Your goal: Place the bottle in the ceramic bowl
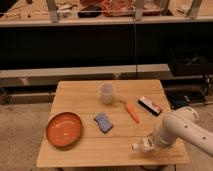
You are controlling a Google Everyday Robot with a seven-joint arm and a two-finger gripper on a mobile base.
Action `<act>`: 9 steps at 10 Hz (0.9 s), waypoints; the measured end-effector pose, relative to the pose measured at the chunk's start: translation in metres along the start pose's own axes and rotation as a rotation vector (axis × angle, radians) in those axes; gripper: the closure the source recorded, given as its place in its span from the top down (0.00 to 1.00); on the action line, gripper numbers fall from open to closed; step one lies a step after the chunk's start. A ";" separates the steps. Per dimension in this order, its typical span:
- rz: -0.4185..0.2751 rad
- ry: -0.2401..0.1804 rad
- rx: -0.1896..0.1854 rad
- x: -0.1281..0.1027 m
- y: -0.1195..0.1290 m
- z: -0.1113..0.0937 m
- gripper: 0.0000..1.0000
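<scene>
The ceramic bowl (64,129) is wide, shallow and orange-red, and sits at the front left of the wooden table (80,94). The white arm reaches in from the lower right. My gripper (146,145) is over the table's front right part. It is shut on a small whitish bottle (137,147), which sticks out to the left of it, just above the tabletop. The bottle is far to the right of the bowl.
A translucent cup (106,93) stands at the table's middle back. A blue sponge (103,122) lies right of the bowl. An orange carrot (132,112) and a dark flat packet (150,105) lie at the right. Dark shelving stands behind the table.
</scene>
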State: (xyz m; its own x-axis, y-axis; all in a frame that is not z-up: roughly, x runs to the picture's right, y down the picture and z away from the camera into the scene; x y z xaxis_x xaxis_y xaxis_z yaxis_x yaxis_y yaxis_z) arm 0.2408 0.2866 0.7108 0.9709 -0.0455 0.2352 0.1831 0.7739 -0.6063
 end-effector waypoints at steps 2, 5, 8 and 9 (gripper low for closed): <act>-0.005 -0.002 0.002 0.002 -0.003 -0.001 0.00; -0.011 -0.001 0.008 -0.002 -0.018 -0.024 0.00; -0.023 0.003 0.017 -0.008 -0.031 -0.037 0.00; -0.025 0.008 0.017 -0.012 -0.035 -0.043 0.00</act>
State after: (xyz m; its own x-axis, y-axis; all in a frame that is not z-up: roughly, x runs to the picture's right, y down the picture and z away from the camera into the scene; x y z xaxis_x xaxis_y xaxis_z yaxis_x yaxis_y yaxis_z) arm 0.2291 0.2331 0.6958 0.9671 -0.0699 0.2445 0.2050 0.7832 -0.5870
